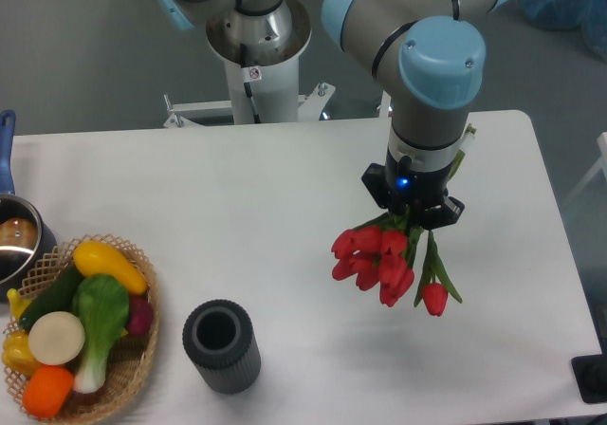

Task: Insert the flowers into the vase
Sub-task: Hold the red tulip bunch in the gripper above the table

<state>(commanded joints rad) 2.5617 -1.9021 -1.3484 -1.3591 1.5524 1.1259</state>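
Note:
The flowers, a bunch of red tulips with green stems and leaves, hang in the air below my gripper over the right half of the table, buds pointing down and toward the front. The gripper is shut on the stems; its fingers are mostly hidden under the wrist and the leaves. One bud droops lower than the rest. The vase, a short dark grey ribbed cylinder with an open round mouth, stands upright near the front edge, well to the left of and below the bunch.
A wicker basket of toy vegetables sits at the front left, close beside the vase. A steel pot with a blue handle is at the left edge. The arm's base stands behind the table.

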